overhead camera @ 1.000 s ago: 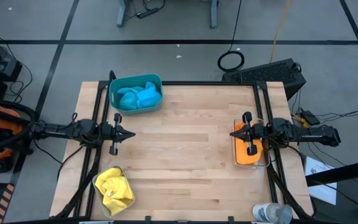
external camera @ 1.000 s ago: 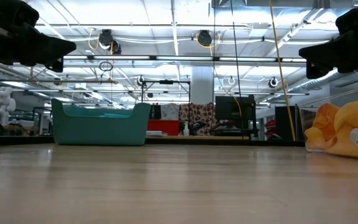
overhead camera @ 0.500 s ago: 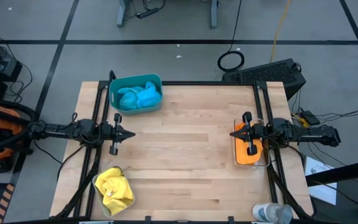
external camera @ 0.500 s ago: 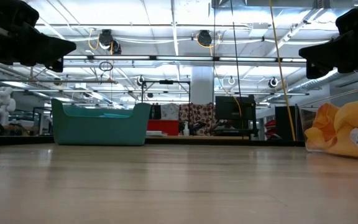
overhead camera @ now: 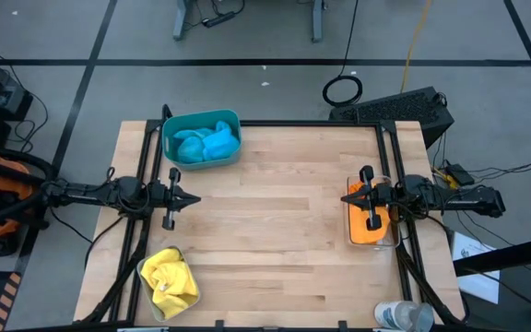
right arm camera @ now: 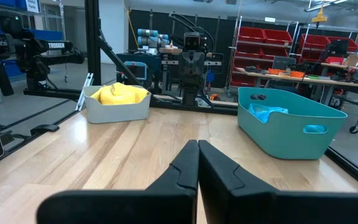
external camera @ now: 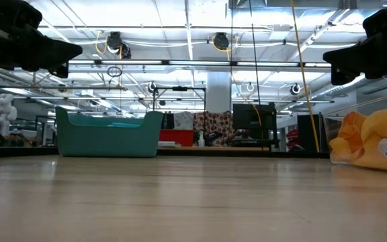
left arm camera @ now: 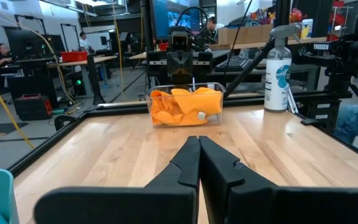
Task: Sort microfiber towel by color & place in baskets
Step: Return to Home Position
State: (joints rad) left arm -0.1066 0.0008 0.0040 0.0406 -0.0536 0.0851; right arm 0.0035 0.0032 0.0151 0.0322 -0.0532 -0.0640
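Blue towels (overhead camera: 206, 144) lie in the teal basket (overhead camera: 201, 118) at the table's far left; that basket also shows in the right wrist view (right arm camera: 291, 130). Yellow towels (overhead camera: 170, 278) fill the pale grey basket (right arm camera: 117, 109) at the near left. Orange towels (left arm camera: 185, 104) sit in the clear basket (overhead camera: 371, 242) at the right edge. My left gripper (overhead camera: 195, 196) is shut, raised over the left edge. My right gripper (overhead camera: 345, 197) is shut, raised above the clear basket's far end. Neither touches anything.
A clear spray bottle (overhead camera: 402, 316) stands at the near right corner, also seen in the left wrist view (left arm camera: 278, 77). Black frame rails run along the table's left and right sides. Bare wood (overhead camera: 275, 221) spreads between the two arms.
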